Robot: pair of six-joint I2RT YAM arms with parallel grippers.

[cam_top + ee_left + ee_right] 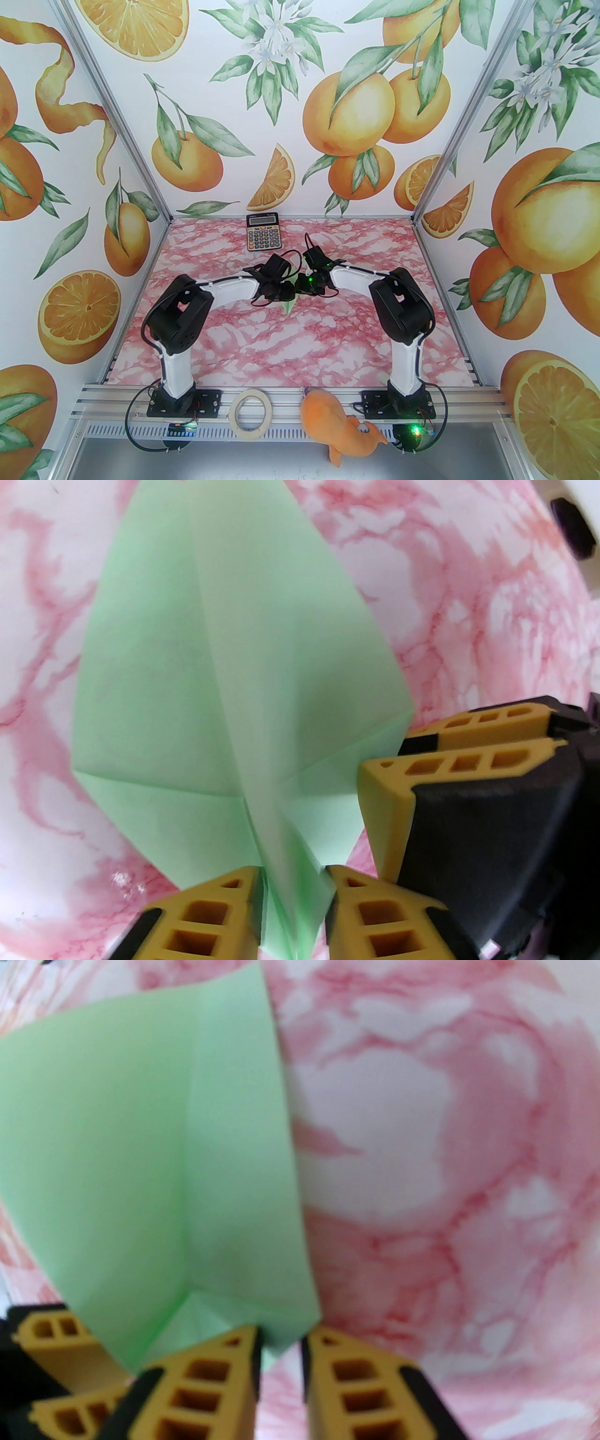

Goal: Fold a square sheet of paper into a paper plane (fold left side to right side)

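The left claw (294, 876) is partly open around the raised centre fold of the pale green, creased paper plane (211, 667). The right claw (281, 1335) straddles one of its corners, jaws nearly together; I cannot tell whether it grips. The plane lies mid-way across the pink marbled counter (468, 620), well short of the black-and-orange calculator (262, 232).

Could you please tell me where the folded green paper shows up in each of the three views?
Top external: the folded green paper is a small pointed tip near the picture's centre, mid-table.
Left wrist: the paper runs down the centre, from the top edge to the bottom edge.
Right wrist: the paper covers the left half.
Shared landmark: the pink marbled table beneath it.
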